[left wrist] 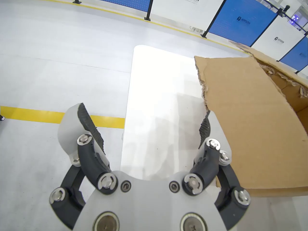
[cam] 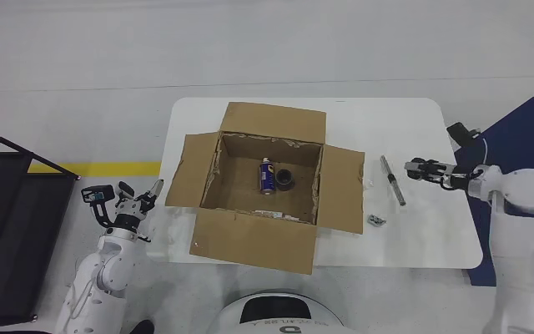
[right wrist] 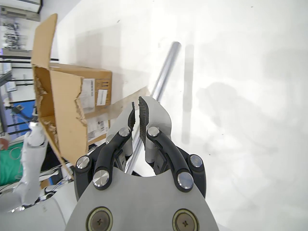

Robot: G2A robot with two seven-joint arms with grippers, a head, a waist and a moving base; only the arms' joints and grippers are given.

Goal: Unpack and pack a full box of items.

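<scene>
An open cardboard box (cam: 259,238) stands in the middle of the white table (cam: 400,125), all flaps folded out. Inside it lie a blue can (cam: 266,176) and a black ring (cam: 285,178). A silver rod (cam: 392,179) lies on the table to the right of the box, with a small metal piece (cam: 376,220) nearer the front edge. My right gripper (cam: 410,165) hangs over the rod (right wrist: 166,66), its fingers together and nothing gripped (right wrist: 136,102). My left gripper (cam: 148,194) is open and empty (left wrist: 144,111) at the table's left edge, beside the box's left flap (left wrist: 240,121).
A black rack (cam: 17,225) stands on the floor to the left. A yellow line (left wrist: 28,115) crosses the floor by the left gripper. Bare table lies behind the box and along the right side.
</scene>
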